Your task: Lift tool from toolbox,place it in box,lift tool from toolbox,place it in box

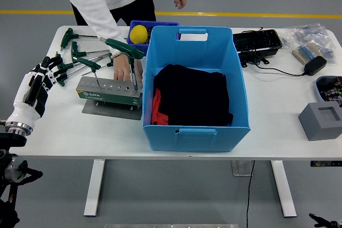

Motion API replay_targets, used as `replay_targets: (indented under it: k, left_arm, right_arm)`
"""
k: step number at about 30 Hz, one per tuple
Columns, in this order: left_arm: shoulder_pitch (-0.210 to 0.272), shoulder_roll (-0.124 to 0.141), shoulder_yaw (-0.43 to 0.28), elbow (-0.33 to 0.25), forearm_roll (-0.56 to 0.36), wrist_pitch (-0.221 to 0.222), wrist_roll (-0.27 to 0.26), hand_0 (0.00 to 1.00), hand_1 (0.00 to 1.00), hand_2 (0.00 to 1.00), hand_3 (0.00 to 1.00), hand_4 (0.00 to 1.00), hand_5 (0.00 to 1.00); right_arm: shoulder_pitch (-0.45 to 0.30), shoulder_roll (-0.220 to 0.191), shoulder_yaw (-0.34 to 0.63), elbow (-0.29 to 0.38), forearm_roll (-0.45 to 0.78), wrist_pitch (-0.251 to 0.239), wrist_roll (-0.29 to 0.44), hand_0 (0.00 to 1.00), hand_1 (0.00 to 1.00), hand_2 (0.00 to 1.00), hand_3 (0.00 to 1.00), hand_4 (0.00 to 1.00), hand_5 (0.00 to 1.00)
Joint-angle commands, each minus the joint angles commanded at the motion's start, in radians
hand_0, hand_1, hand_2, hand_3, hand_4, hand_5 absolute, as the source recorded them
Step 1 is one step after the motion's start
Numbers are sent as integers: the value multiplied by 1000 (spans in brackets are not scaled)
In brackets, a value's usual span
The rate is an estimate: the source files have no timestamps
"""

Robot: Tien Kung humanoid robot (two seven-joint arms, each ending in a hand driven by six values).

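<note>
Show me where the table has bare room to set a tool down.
Bare table lies between the blue box and the grey block, and along the near edge in front of the tool stand. The far left is crowded with green T-handle keys, the left hand and a person's hand.

"SATA" brand on grey-green tool stand (109, 93) front; nothing else legible.

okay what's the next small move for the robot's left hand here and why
Probably hold the left hand where it is for now. It rests at the table's left edge beside the loose green T-handle wrenches, holding nothing, while a person's hand reaches over the tool stand, right at the upright wrench. Once that hand clears, reaching for that wrench looks sensible.
</note>
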Motion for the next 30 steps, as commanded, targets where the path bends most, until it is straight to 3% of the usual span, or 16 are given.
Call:
replay_targets:
  k: [30]
  left_arm:
    - [11,1,-1,8,-2,6,-3,735,751,843,768,869,835]
  right_arm:
    - [-11,0,2,2,-4,2,-2,625,602,664,540,785,667]
